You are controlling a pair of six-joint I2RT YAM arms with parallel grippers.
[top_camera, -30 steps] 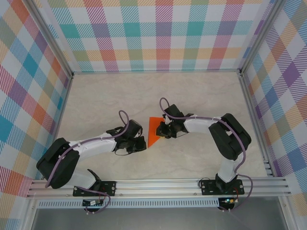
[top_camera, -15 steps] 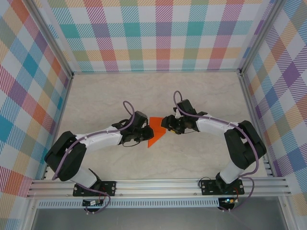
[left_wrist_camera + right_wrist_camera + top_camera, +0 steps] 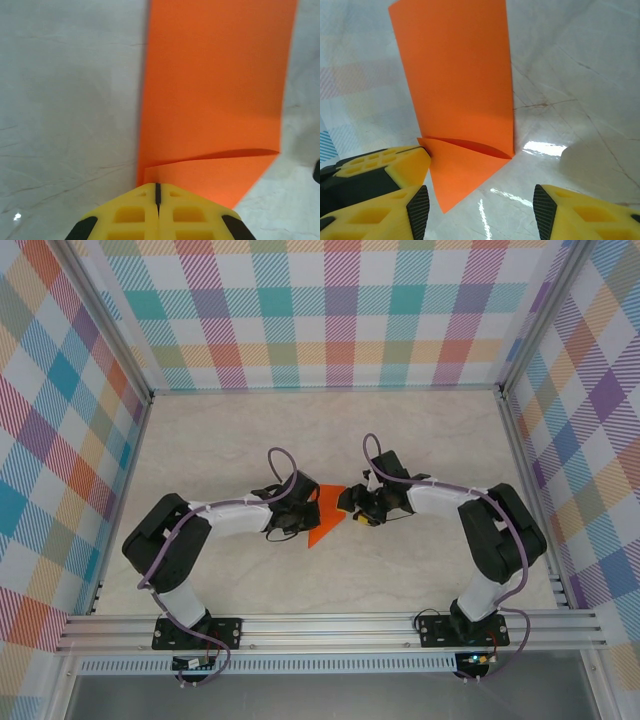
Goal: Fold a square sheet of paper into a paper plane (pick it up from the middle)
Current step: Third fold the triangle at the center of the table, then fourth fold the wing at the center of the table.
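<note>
Pastel checked walls box in a pale, glossy bench. From above, the orange sheet of paper (image 3: pixel 326 517) lies mid-bench, partly folded, between the left gripper (image 3: pixel 300 516) and the right gripper (image 3: pixel 350 508). The left wrist view has the left gripper clenched at the sheet's near edge; whether it nips paper I cannot tell. The right wrist view has the right gripper released, with a folded corner between its jaws. The paper looks light, limp and slippery; I'd take hold at the lifted flap.

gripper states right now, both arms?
left gripper: shut, tips at the edge of the square sheet of paper; whether it pinches it cannot be told.
right gripper: open, holding nothing; a sheet corner lies between its fingers.
</note>
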